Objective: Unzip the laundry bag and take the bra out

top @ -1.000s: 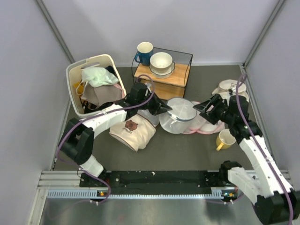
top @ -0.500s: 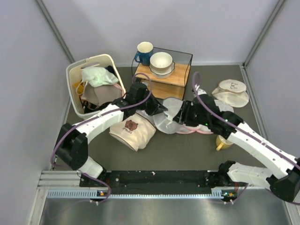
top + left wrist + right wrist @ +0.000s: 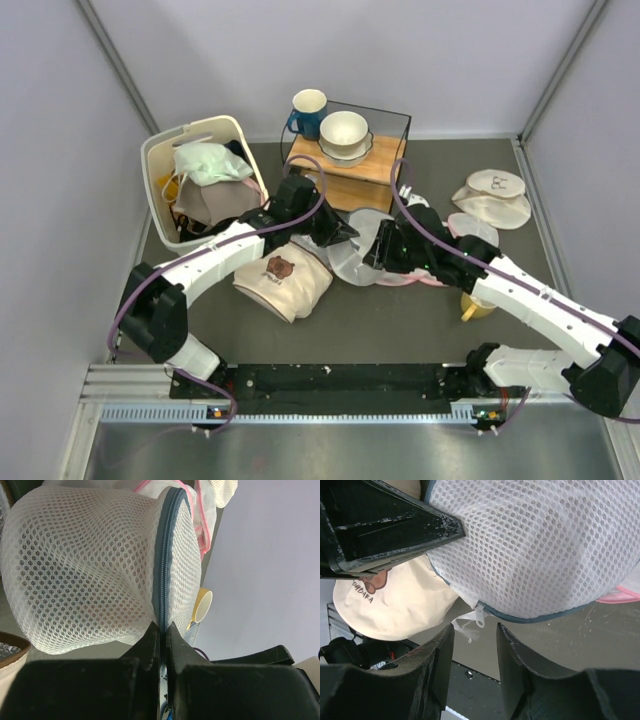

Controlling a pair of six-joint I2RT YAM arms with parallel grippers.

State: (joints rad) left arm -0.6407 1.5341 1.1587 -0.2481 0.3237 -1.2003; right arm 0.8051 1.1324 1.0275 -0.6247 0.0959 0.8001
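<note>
The laundry bag (image 3: 356, 256), a round drum of white mesh (image 3: 90, 565) with a grey-blue zip (image 3: 161, 575), is held up off the table between both arms. My left gripper (image 3: 344, 233) is shut on the zip seam at the bag's rim (image 3: 162, 626). My right gripper (image 3: 378, 252) is open just below the bag (image 3: 535, 545). The white zip pull (image 3: 481, 617) hangs right above the gap between its fingertips (image 3: 475, 628), touching neither. The bra is hidden; only a dim shade shows through the mesh.
A beige cloth with a bear print (image 3: 283, 278) lies under the left arm. Pink-trimmed mesh bags (image 3: 437, 272) and a yellow mug (image 3: 482, 298) sit to the right. A white basket of clothes (image 3: 196, 180) and a wooden shelf with bowl (image 3: 345, 150) and blue mug stand behind.
My right arm has swung left from the right side to the bag, and its jaws have narrowed around the zip pull. The left gripper has kept its hold.
</note>
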